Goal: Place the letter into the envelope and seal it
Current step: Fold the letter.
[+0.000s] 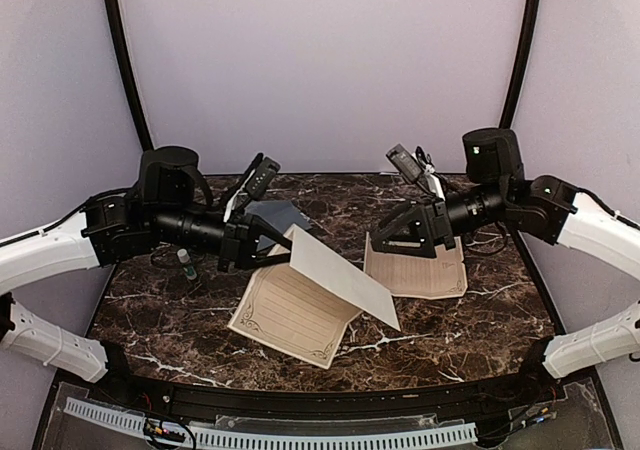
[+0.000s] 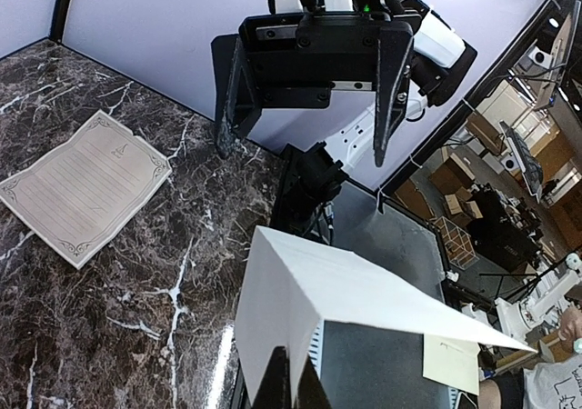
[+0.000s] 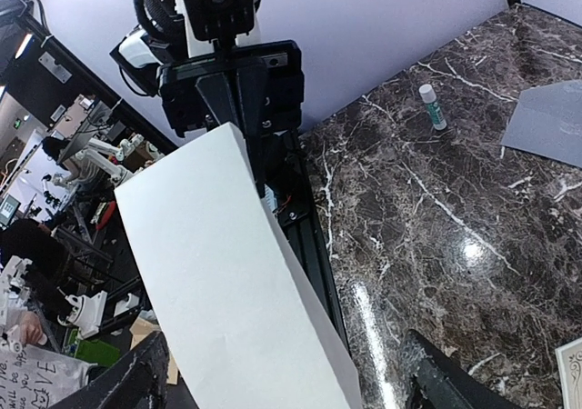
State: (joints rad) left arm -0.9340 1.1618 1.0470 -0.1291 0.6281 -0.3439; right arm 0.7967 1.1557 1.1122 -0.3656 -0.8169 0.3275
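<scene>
The left gripper pinches the folded cream-beige paper letter aloft. At its 3 o'clock, the right gripper has its jaws spread.

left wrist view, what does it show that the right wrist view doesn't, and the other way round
Only the left wrist view: a cream bordered paper sheet lying whole and flat, and the right gripper seen head-on, jaws open.
Only the right wrist view: the flat grey-blue paper envelope and a small white glue stick, both on the marble; of a bordered sheet it catches just a corner.
Both: the dark marble table and the pale paper sheet held up by the left gripper, which is shut on it.
</scene>
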